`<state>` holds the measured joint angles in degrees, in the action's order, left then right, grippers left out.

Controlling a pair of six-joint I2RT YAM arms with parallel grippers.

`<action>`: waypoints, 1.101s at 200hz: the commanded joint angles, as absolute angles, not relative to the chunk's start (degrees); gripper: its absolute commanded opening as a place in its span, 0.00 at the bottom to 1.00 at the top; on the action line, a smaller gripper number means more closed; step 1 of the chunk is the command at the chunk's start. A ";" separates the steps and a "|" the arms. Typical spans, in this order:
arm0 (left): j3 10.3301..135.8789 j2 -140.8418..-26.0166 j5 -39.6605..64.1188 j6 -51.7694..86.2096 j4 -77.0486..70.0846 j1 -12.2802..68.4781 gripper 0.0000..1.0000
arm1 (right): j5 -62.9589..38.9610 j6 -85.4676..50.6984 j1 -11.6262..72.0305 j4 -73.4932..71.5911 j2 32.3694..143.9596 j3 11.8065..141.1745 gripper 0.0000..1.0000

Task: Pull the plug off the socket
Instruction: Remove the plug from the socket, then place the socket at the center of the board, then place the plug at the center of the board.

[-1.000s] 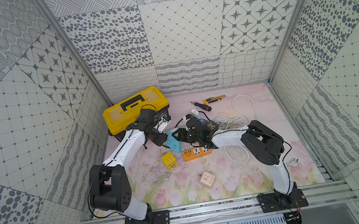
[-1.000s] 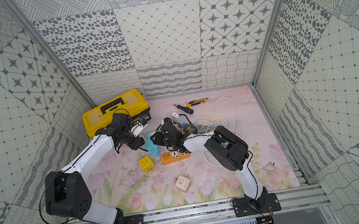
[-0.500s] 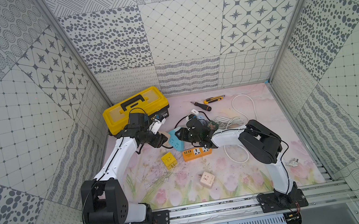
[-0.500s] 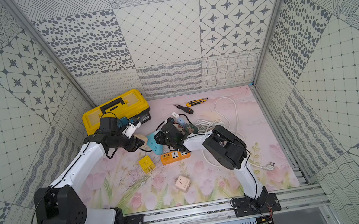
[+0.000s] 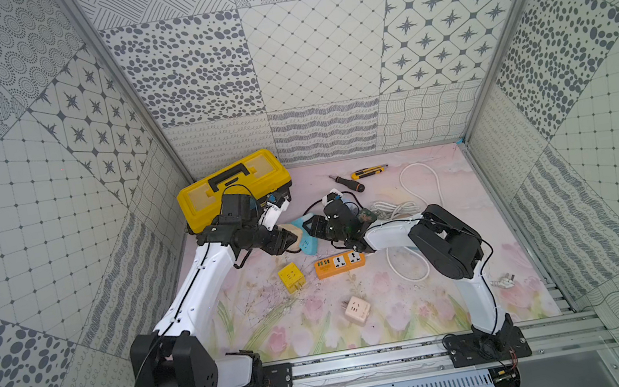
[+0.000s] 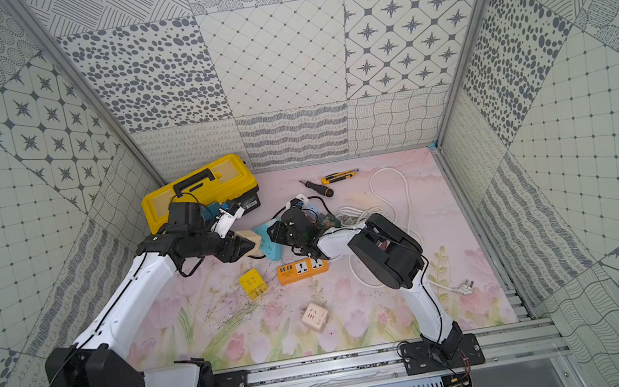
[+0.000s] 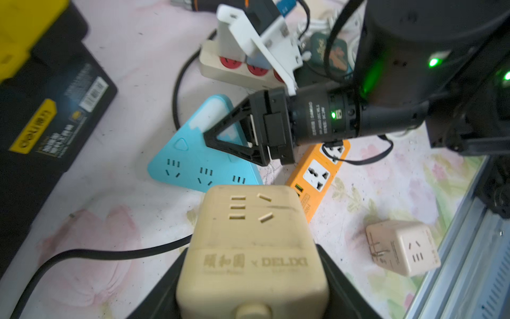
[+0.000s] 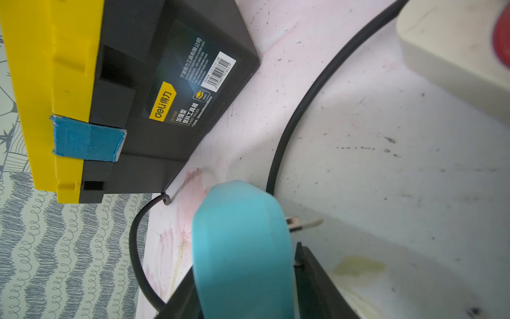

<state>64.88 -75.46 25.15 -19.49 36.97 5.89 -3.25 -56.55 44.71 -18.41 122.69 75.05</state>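
The plug [image 7: 248, 234] is a beige cube. My left gripper [image 7: 251, 276] is shut on its sides, and its hole face is bare. In both top views it [image 5: 291, 234] [image 6: 247, 241] sits in the left gripper [image 5: 288, 241] at the mat's back left. The socket is a blue triangular power strip and my right gripper [image 8: 242, 276] is shut on it. The plug's metal prongs stick out free. The socket [image 5: 308, 244] [image 6: 271, 249] hangs just right of the plug, apart from it.
A yellow toolbox [image 5: 233, 187] stands close behind the left wrist. An orange power strip [image 5: 339, 264], a yellow cube adapter [image 5: 291, 278] and a pale cube adapter [image 5: 357, 309] lie on the mat in front. A white cable [image 5: 425, 193], a screwdriver [image 5: 348, 184] and a knife [image 5: 367, 171] lie behind.
My left arm has swung its wrist a little leftward and its shoulder link lower, with the plug still held. The right arm has stayed almost still with the blue socket.
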 commanded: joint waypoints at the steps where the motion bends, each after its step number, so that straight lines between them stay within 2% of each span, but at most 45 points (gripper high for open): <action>1: 60.35 -66.61 23.11 7.27 26.12 1.37 0.00 | -5.89 -54.49 44.98 -10.60 125.00 76.07 0.43; 35: 48.68 -55.14 16.49 23.46 14.87 -2.70 0.00 | -8.35 -53.53 44.83 -6.37 121.89 78.78 0.62; 56: 49.16 -54.17 10.46 30.35 20.91 -4.25 0.00 | -7.05 -53.31 44.83 -3.35 119.16 78.92 0.76; 71: 50.77 -55.33 7.24 34.61 27.66 -5.36 0.00 | -5.72 -51.73 44.82 -0.95 116.96 78.76 0.81; 102: 48.89 -54.90 8.39 44.41 33.36 -10.21 0.00 | -2.23 -47.66 44.60 4.73 111.75 77.25 0.85; 148: 36.80 -54.24 19.88 54.21 27.01 -19.40 0.00 | 2.55 -39.36 44.52 10.32 102.06 71.98 0.89; 172: 32.61 -57.61 27.45 53.96 20.65 -22.67 0.00 | 4.44 -37.66 44.48 10.55 97.47 68.14 0.90; 194: 31.55 -61.53 31.22 52.55 16.12 -23.80 0.11 | 5.35 -37.61 44.50 9.86 95.51 65.74 0.90; 220: 31.56 -66.81 31.19 51.97 15.20 -24.50 0.16 | 5.19 -37.84 44.50 8.79 95.26 64.60 0.90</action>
